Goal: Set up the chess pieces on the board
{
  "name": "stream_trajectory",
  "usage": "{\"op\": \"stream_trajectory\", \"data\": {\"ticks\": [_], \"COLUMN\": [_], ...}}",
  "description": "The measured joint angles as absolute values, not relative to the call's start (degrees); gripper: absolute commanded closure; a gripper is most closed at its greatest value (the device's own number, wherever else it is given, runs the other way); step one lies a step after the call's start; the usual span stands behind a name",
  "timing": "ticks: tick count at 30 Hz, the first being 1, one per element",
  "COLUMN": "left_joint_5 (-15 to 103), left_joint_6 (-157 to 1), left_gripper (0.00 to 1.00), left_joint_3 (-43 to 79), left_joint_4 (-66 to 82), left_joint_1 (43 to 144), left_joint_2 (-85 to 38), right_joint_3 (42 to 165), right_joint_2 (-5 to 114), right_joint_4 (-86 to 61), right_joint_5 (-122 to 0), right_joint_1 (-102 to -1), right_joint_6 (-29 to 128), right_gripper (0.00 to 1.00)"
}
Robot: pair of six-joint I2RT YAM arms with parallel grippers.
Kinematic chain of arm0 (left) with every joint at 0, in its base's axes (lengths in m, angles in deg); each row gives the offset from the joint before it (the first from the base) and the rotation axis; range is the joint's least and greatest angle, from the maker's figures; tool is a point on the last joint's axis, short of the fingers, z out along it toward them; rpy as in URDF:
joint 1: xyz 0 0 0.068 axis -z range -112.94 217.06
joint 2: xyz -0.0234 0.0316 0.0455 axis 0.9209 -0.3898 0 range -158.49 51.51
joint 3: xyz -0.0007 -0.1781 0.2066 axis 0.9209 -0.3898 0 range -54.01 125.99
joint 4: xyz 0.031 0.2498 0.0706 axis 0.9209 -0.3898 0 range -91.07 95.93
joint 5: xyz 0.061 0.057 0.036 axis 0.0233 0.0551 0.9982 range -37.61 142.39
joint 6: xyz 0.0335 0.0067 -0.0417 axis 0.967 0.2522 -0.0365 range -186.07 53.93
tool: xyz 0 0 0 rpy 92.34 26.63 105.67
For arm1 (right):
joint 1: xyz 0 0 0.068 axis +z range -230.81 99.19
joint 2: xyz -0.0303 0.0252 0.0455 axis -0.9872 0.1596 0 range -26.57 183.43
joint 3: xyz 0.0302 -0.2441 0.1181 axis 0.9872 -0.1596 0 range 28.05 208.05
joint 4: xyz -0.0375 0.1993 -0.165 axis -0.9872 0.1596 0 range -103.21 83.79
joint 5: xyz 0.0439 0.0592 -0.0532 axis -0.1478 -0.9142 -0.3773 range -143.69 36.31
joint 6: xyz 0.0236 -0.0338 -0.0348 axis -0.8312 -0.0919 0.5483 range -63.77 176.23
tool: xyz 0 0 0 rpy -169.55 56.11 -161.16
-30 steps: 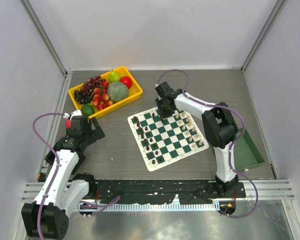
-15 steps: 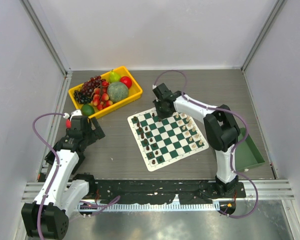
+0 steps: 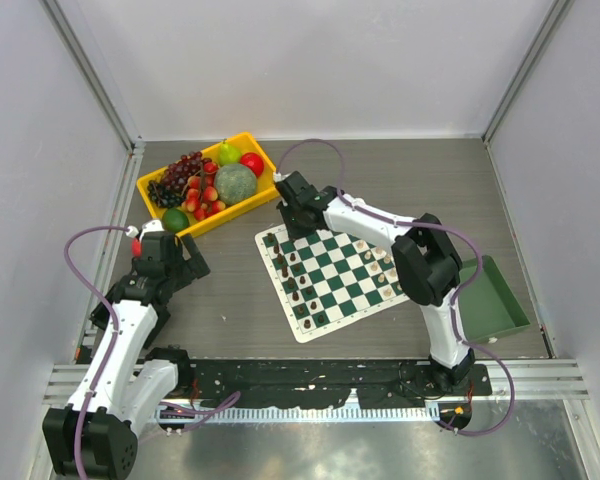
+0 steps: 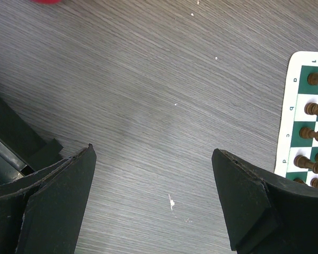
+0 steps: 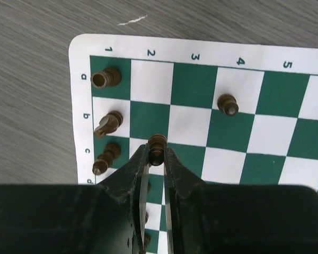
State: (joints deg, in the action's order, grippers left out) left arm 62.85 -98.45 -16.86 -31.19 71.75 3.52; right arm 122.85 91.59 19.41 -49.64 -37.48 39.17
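Right fingers [image 5: 131, 177] gripping piece [image 5: 157, 143], left fingers [image 4: 58, 206] apart

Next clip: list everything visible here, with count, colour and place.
board: one, green and white checkered, table centre
dark chess pieces: many, brown, board's left columns
cream chess pieces: many, board's right columns
yellow tray: one, far left of board
fruit: several, mixed colours, in yellow tray
green tray: one, right table edge
table: one, grey wood grain
left hand: one, black, open above table beside board
right hand: one, black, shut on dark piece over board's far-left corner
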Motion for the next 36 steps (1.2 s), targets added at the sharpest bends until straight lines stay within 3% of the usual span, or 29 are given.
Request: {"op": "stream_trajectory", "data": {"ticks": [30,36], "left_joint_5": [62.8,62.8], "left_joint_6": [-98.4,-98.4], "left_gripper": [0.01,0.01], "left_joint_3": [-16.9,-16.9], "left_joint_4": [-31.2,-31.2], "left_joint_1": [71.7,71.7], "left_joint_2": [3.5,3.5], "right_joint_3": [129.5,130.0], "right_joint_2": [99.9,100.3], "right_joint_4": [21.9,22.0], "right_joint_5": [-47.8,-47.8], "right_joint_1": [-34.9,-34.9], "right_joint_6": [39.9,39.9], "right_gripper": [0.81,0.69]}}
